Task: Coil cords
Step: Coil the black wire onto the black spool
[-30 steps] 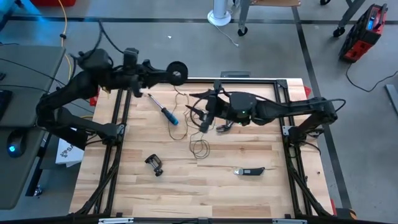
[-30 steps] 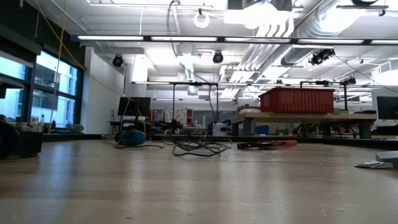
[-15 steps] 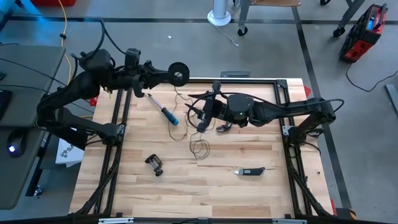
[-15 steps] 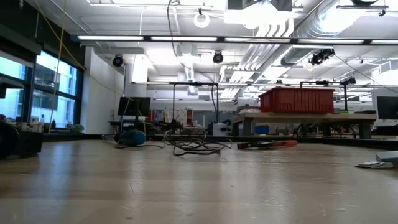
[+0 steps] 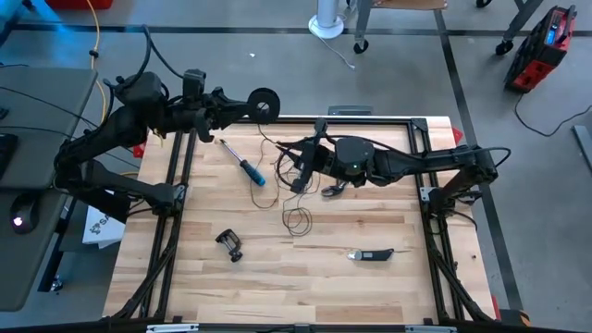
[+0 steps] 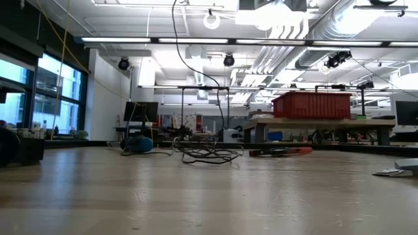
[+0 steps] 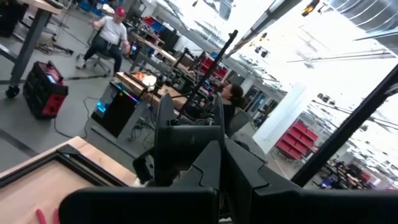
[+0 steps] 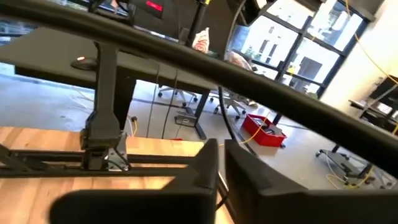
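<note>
right fingers closing on the thin cord, left arm holding the reel still

the right arm is reaching in from the right side of the table point(image 5: 370, 277), stretched out nearly level toward the middle, with its wrist turned so the right gripper point(image 5: 298, 178) is hanging above the far centre of the boards. its fingers point(image 8: 205, 163) are standing pressed almost together in the right wrist view, and the thin dark cord point(image 5: 294, 218) is running up to them, so they are appearing to be pinching it, though the strand is too fine to make out between the tips.

the left arm is angling in from the far left, elbow raised, holding the left gripper point(image 5: 252, 105) out over the table's far edge. its fingers point(image 7: 186, 143) are standing closed, and the small round black reel point(image 5: 264, 104) is sitting right at their tips; whether the reel is truly clamped is hard to tell from above.

the cord is lying in loose loops on the table just near of the right gripper, with one strand climbing toward the reel. in the low view the loops point(image 6: 208, 155) are showing as a dark tangle far across the boards, and a thin line is rising out of the top of the picture.

a blue-handled screwdriver point(image 5: 248, 166) is lying left of the right gripper, a black clamp point(image 5: 229, 244) on the near left, and a dark flat tool point(image 5: 371, 253) on the near right. a small item just right of the right gripper is partly hidden by the arm.
</note>
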